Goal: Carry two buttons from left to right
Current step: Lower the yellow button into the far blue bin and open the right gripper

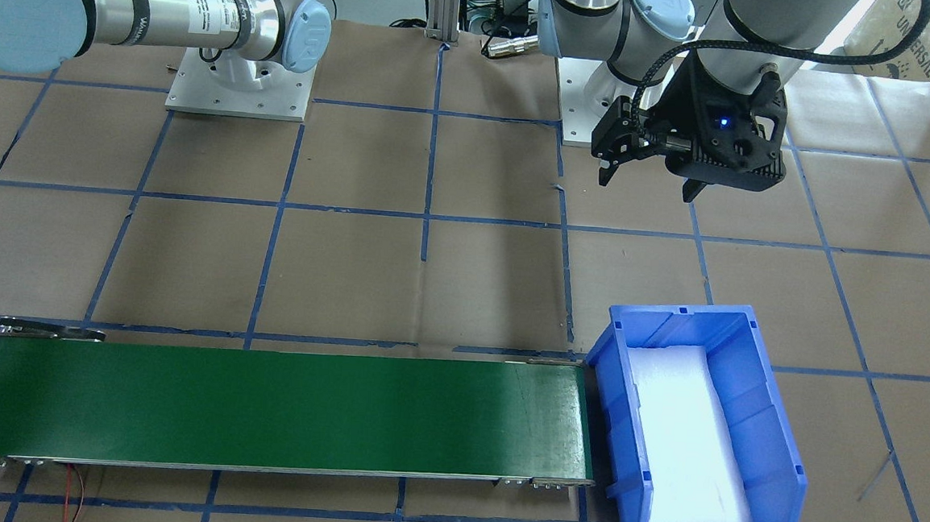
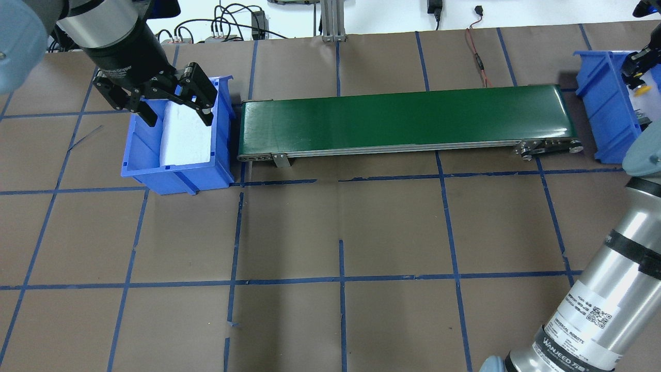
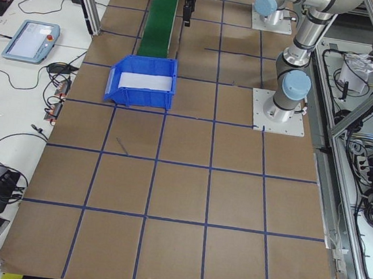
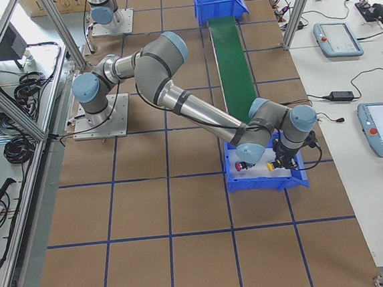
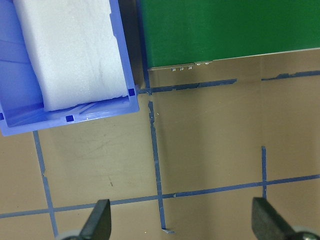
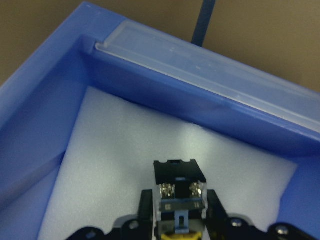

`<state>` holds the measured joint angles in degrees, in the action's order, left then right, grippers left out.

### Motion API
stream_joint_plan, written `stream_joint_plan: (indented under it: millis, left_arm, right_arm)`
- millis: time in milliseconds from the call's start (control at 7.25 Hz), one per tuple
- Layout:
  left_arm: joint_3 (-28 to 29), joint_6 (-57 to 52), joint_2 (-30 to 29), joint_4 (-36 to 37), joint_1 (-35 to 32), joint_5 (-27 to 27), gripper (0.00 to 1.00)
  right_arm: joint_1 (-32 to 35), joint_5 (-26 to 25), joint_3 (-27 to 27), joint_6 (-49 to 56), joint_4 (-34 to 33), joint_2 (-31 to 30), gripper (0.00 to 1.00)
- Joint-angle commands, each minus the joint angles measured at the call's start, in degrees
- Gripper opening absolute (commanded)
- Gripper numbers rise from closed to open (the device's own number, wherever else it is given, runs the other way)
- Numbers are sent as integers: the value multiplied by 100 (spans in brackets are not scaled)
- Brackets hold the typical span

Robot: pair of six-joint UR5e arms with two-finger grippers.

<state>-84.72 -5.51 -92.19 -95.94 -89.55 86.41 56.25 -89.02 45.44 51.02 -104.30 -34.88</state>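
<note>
The yellow button (image 6: 178, 195) is sideways over white foam inside the right blue bin (image 2: 601, 113). My right gripper (image 6: 179, 216) is opening around its grey contact block, one finger on each side. In the exterior right view the red button (image 4: 241, 166) lies on the same foam beside the yellow button (image 4: 271, 167), apart from the gripper. My left gripper (image 2: 178, 120) hangs open and empty over the brown paper beside the left blue bin (image 2: 139, 155), which holds only white foam. In the front-facing view the left gripper (image 1: 647, 185) is well above the table.
A green conveyor belt (image 2: 403, 116) runs between the two bins, with nothing on it. Brown paper with a blue tape grid covers the table. A red-and-black wire (image 2: 477, 57) lies behind the belt. The right arm's long silver link (image 2: 599, 299) crosses the near right corner.
</note>
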Motion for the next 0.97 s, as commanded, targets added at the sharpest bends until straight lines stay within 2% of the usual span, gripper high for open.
stream_joint_plan:
  millis: [0, 276, 414, 552, 690, 828]
  left_arm:
    - [-1, -47, 0, -4, -1, 34, 100]
    - [-1, -56, 0, -4, -1, 17, 100]
    - [-1, -56, 0, -4, 8, 25, 100]
    - [-18, -56, -9, 5, -1, -1, 100]
    - [-1, -56, -53, 5, -1, -27, 100]
    - [16, -56, -79, 22, -1, -27, 100]
  right_arm:
    - [0, 192, 0, -4, -12, -10, 65]
    - [0, 192, -9, -30, 6, -132, 67]
    - [0, 209, 9, -48, 32, -385, 78]
    - [0, 453, 87, -65, 50, -710, 95]
    - [9, 603, 114, -283, 111, -1035, 100]
    - [131, 596, 158, -720, 599, -1360, 100]
